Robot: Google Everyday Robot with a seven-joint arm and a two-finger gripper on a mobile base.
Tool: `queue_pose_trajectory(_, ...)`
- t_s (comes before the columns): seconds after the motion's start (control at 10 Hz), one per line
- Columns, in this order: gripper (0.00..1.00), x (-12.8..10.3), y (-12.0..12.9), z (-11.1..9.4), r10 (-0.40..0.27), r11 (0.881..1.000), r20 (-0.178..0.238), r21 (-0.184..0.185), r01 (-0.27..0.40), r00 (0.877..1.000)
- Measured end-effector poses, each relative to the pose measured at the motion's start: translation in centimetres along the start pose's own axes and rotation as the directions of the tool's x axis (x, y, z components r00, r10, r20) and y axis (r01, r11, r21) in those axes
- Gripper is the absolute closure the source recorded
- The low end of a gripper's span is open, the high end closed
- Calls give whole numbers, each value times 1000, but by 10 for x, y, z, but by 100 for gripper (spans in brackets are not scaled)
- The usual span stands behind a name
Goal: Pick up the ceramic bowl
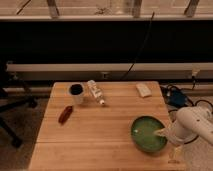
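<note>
Ceramic bowl (pixel 145 134) front-right on table (pixel 100 145); pincer (pixel 161 133) at its right rim; cup (pixel 76 93) back-left.

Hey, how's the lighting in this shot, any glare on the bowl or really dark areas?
Camera view: dim, warm light falls on the table. The bowl carries a soft pale sheen inside but no harsh glare. The wall behind is almost black. The cup has a dark inside. The end effector, at the bowl's right rim, stands out pale.
</note>
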Motion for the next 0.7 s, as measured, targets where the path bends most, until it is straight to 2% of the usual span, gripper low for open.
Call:
queue_pose_trajectory(0.2,38,-1,1,6,-5,1000,-7,-15,5,1000)
queue_pose_trajectory(0.4,59,-2,2,9,-10,999,-8,-30,10,1000)
queue_pose_trajectory(0.7,90,0,0,11,-8,1000,-6,-26,8,1000)
